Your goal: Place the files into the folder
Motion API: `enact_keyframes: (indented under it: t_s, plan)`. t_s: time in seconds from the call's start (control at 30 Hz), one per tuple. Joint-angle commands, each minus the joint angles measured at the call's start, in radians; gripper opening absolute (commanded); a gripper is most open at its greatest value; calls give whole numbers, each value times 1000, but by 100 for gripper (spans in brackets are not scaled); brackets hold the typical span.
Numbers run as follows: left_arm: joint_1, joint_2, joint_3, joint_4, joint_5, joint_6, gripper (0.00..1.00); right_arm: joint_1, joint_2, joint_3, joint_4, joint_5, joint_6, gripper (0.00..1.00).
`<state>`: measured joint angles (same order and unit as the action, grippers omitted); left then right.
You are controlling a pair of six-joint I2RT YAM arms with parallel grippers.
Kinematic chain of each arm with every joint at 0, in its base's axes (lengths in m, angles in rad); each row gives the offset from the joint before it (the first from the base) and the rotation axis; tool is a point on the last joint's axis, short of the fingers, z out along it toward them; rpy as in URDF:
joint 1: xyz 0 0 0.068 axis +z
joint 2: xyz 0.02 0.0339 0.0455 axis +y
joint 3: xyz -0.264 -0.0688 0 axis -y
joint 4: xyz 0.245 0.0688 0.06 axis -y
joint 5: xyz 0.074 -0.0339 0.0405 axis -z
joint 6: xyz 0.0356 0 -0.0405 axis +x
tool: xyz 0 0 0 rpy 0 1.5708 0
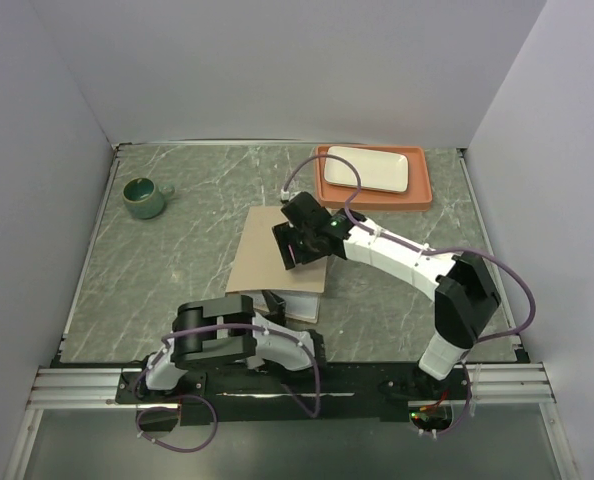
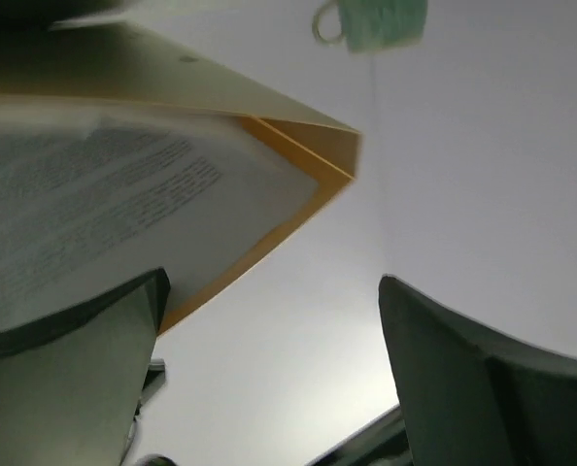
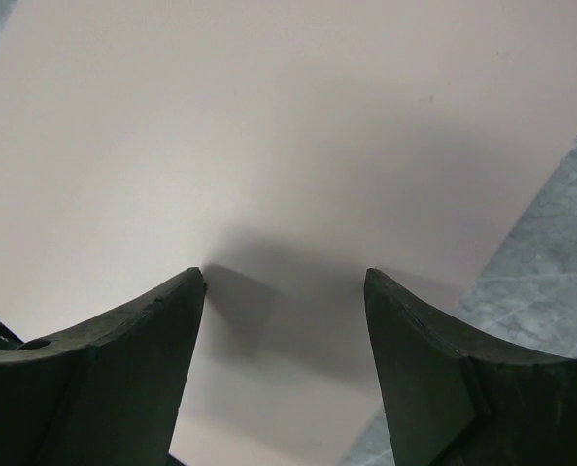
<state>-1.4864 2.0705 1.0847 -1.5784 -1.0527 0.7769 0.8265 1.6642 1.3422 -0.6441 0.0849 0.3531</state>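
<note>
Folder [image 1: 267,255] under right pincer [image 3: 284,282], jaws apart; left pincer [image 2: 272,282] likewise apart; mug [image 1: 142,197], tray [image 1: 422,190] well away

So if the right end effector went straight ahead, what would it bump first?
Probably the brown folder. The right end effector points down at its flat top, with nothing showing between them.

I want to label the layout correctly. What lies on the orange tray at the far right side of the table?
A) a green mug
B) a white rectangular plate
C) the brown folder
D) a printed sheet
B: in the top view the white rectangular plate rests on the orange tray, while the green mug stands apart at the far left.
</note>
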Motion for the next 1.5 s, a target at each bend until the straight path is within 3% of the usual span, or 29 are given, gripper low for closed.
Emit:
enact_keyframes:
  t_s: [0.0,0.13,0.4,0.7,0.8,0.83,0.87,0.9,1.0,1.07,1.1,1.17,1.2,1.23,1.27,1.4,1.47]
  plan:
    - [-21,-65,191,205,131,-144,96,-24,55,98,-25,1,12,74]
    - [-70,-173,293,205,192,-32,96,-44,100,137,-51,-22,1,73]
    - [-123,-377,287,207,142,41,96,-55,89,84,-48,-36,20,73]
    - [-106,-503,607,205,115,7,96,-73,62,9,-25,-11,90,73]
    - [16,-559,705,328,198,-25,96,-90,20,-63,26,7,124,68]
    - [122,-582,707,386,230,-22,96,-98,8,-89,37,12,129,66]
    - [182,-633,696,537,294,-18,96,-99,6,-97,41,21,135,64]
    - [318,-657,670,611,348,-24,96,-102,3,-101,38,33,148,56]
    - [533,-720,630,803,520,-103,96,-104,5,-94,24,56,173,37]
    - [612,-713,644,814,630,-215,96,-104,-12,-91,21,41,187,32]
    - [686,-707,664,807,669,-250,96,-104,-24,-103,35,26,190,38]
    - [774,-670,690,790,761,-374,96,-105,-89,-139,84,-40,188,59]
    - [872,-649,742,750,875,-417,96,-105,-118,-190,148,-59,187,82]
    - [917,-595,773,736,920,-457,96,-105,-176,-211,173,-71,188,95]
    - [963,-564,808,718,966,-534,96,-104,-201,-228,190,-79,188,99]
    - [1203,-399,1038,673,1198,-703,96,-99,-282,-256,186,-48,185,99]
    - [1259,-320,1098,684,1278,-819,96,-96,-322,-267,175,-30,179,99]
